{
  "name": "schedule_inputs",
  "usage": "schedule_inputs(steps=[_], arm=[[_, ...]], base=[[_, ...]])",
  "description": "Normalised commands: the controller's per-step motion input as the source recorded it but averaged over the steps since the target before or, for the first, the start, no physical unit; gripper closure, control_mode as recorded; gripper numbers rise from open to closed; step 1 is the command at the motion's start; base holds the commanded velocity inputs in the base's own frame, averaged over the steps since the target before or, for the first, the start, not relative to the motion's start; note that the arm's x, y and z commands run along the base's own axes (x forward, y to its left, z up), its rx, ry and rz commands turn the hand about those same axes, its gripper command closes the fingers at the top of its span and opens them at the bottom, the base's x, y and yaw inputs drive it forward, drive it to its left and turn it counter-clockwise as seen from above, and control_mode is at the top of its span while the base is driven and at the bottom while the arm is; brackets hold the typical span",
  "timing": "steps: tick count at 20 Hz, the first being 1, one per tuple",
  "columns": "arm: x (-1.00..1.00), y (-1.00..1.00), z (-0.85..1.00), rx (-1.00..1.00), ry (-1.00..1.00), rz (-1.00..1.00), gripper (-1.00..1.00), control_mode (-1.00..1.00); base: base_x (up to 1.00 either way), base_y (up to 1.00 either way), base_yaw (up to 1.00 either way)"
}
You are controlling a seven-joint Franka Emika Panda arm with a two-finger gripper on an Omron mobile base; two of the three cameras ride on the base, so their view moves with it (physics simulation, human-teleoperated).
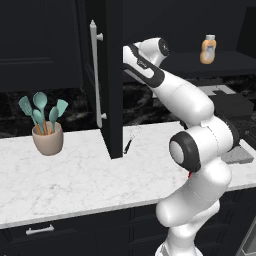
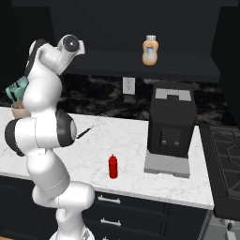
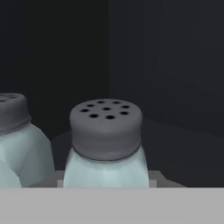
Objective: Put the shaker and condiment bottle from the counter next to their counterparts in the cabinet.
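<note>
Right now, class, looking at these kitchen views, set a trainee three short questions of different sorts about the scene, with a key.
1. True or false: the red condiment bottle stands on the cabinet shelf.
2. Which item stands on that shelf? A) a whisk B) an orange bottle C) a utensil pot
3. In the hand view, how many shakers can be seen?

Key:
1. False; it stands on the counter.
2. B.
3. Two: the shaker close in front of the camera, and a second shaker beside it at the left edge of that view.
</note>
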Motion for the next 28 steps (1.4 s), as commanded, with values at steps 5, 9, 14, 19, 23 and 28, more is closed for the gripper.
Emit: schedule_inputs(steps=[5,9,14,19,23,28], arm=[[0.25,0.09,-0.28,0.00,0.00,0.06,-1.00,-1.00],[0.01,0.02,-0.22,0.00,0.00,0.03,-1.00,-1.00],[-0.01,-0.04,0.00,0.00,0.00,0.00,-1.00,-1.00],[-0.15,-0.27,0.00,0.01,0.00,-0.01,-1.00,-1.00],[-0.49,-0.44,0.00,0.06,0.00,-0.05,-1.00,-1.00],[-0.70,-0.33,0.00,0.06,0.00,-0.08,-1.00,-1.00]], base=[[0.00,0.00,0.00],[0.00,0.00,0.00],[0.00,0.00,0.00],[0.00,0.00,0.00],[0.00,0.00,0.00],[0.00,0.00,0.00]])
